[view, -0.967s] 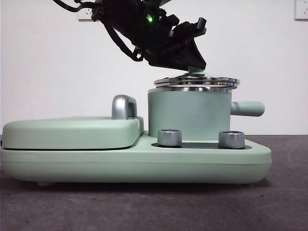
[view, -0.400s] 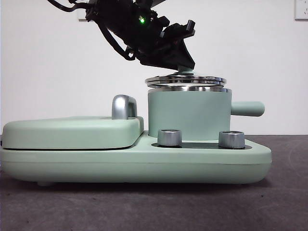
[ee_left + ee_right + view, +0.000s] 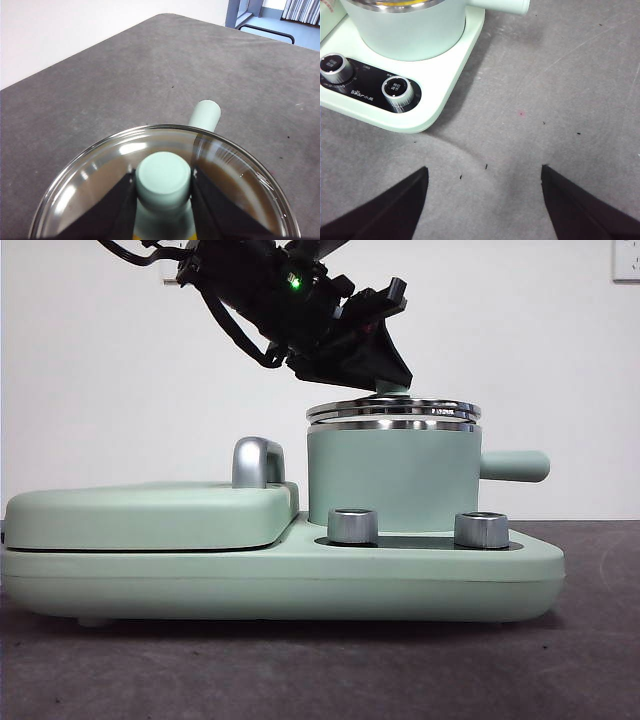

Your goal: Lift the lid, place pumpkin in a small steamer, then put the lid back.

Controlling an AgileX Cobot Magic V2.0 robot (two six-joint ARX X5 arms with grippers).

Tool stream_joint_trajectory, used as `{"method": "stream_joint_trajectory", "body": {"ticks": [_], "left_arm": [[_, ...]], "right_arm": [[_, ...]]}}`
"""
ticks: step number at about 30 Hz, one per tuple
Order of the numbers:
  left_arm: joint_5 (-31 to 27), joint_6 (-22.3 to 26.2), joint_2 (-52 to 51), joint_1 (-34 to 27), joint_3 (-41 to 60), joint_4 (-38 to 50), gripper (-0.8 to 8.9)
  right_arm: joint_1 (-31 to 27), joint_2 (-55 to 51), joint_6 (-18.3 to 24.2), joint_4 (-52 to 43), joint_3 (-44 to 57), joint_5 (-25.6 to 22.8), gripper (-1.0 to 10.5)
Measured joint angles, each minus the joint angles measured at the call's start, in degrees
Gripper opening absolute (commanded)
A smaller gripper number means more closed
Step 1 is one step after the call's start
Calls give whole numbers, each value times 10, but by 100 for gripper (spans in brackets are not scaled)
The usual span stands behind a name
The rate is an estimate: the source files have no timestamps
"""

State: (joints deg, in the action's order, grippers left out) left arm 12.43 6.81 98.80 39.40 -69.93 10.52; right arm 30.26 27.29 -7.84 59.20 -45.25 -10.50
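Left wrist view: left gripper [image 3: 163, 187] jaws clamp the glass lid's [image 3: 235, 170] smooth knob; right gripper [image 3: 484, 200] jaws wide.

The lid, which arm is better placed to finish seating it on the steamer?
Left. Its end effector is shut on the lid knob, directly over the small steamer. The right end effector is open over bare table, beside the appliance base.

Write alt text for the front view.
A black tool grips the knob of a glass lid resting on, or just above, a mint-green pot. The pot stands on a wide green base with two silver dials.
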Motion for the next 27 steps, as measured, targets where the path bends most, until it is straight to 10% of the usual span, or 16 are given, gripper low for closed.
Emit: {"method": "stream_joint_trajectory", "body": {"ticks": [27], "left_arm": [[10, 43, 10, -2, -12, -25, 10]], "right_arm": [[0, 0, 0, 0, 0, -2, 346]]}}
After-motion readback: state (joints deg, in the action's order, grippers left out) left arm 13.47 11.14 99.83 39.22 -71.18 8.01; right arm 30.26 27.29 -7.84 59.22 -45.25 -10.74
